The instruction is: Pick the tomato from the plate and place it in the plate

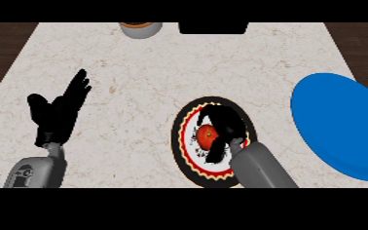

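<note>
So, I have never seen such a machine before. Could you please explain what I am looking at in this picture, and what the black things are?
The picture is taken from the robot's head, looking steeply down at a pale marble counter. The grey tubes coming in from the bottom are its forearms, and the black shapes are its hands.

The left hand is open with fingers up and is resting at the left side, holding nothing. The right hand is over a patterned plate with a dark, red and yellow rim, and its fingers curl around a red tomato that lies there.

At the right edge is a blue plate, with nothing on the part that shows. At the far edge a small round bowl and a black object are partly cut off, so I cannot tell what they are exactly.
</note>
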